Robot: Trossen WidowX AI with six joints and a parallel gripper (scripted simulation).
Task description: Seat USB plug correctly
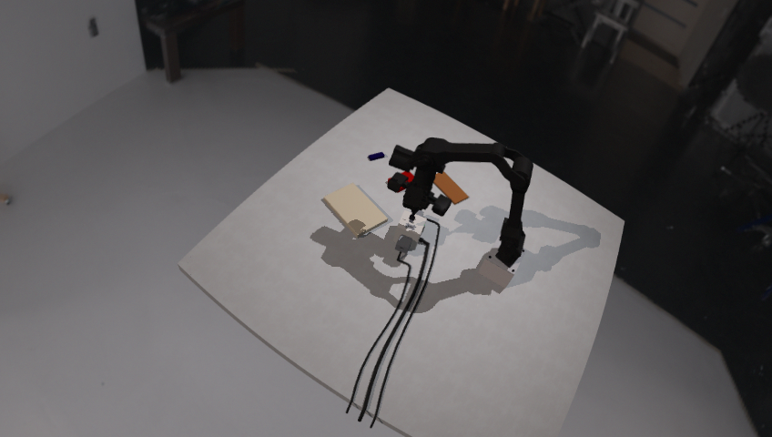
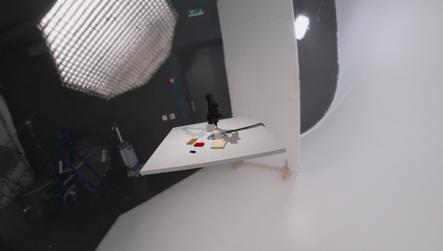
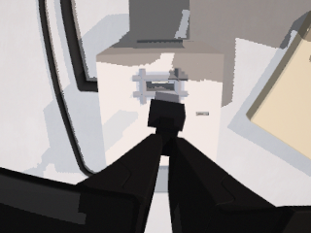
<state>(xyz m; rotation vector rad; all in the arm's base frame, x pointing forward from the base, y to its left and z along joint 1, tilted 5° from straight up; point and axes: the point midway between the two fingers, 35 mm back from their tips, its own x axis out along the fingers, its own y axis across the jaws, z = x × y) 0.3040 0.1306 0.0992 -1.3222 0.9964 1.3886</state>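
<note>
The USB plug point(image 3: 166, 115) is gripped between the 2 fingertips of the pincer point(image 1: 411, 217) point(image 3: 165, 146), which is closed narrowly on it. The plug's grey end is seen at the near edge of the socket point(image 3: 160, 86) on top of the white power cube point(image 1: 416, 231) point(image 2: 217, 134) point(image 3: 126, 141); whether it is clear of the opening cannot be told. In the socket, a dark opening is left visible. 3 black cables point(image 1: 387, 346) point(image 2: 245, 127) are laid across the tabletop point(image 1: 487, 335) point(image 2: 174, 160). Near the cube, a cream block point(image 1: 354, 208) point(image 2: 219, 143) point(image 3: 287, 107) is seen lying flat.
</note>
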